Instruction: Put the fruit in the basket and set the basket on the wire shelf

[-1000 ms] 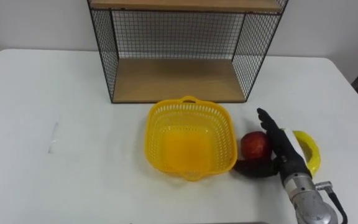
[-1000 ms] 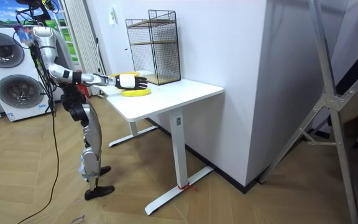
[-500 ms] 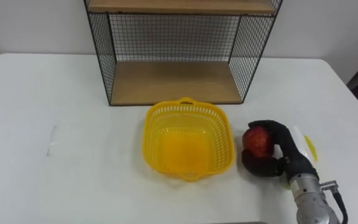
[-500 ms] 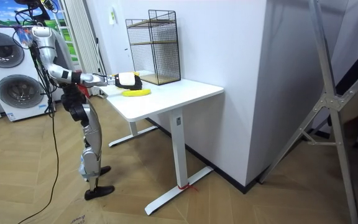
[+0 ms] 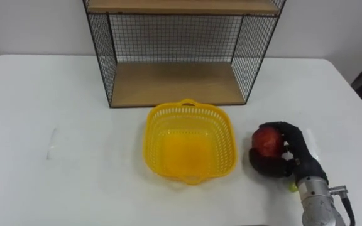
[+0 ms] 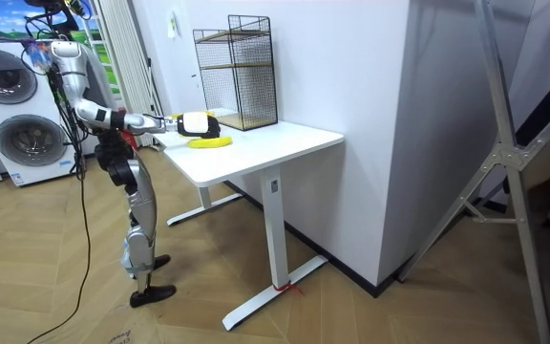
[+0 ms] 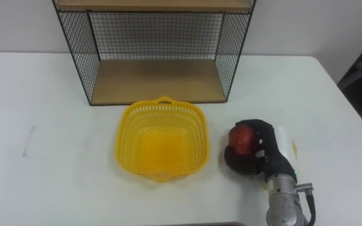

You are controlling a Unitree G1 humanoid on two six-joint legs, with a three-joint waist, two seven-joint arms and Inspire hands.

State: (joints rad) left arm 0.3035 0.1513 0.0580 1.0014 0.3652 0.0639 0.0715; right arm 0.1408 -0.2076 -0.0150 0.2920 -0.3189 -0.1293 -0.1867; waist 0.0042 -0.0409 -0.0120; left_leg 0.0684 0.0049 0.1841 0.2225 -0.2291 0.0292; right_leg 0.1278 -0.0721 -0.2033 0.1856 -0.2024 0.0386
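Though unbasketed, apple (image 5: 268,139) in robot hand (image 5: 299,157).

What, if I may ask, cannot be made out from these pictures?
Eye views: the banana lies nearly all hidden under the right robot hand; a yellow sliver shows.
Eye views: the apple has its underside covered by that hand, so whether it is off the table is unclear.
Eye views: the wire shelf is cut off at the upper edge.
Room view: the grip is too small to read.
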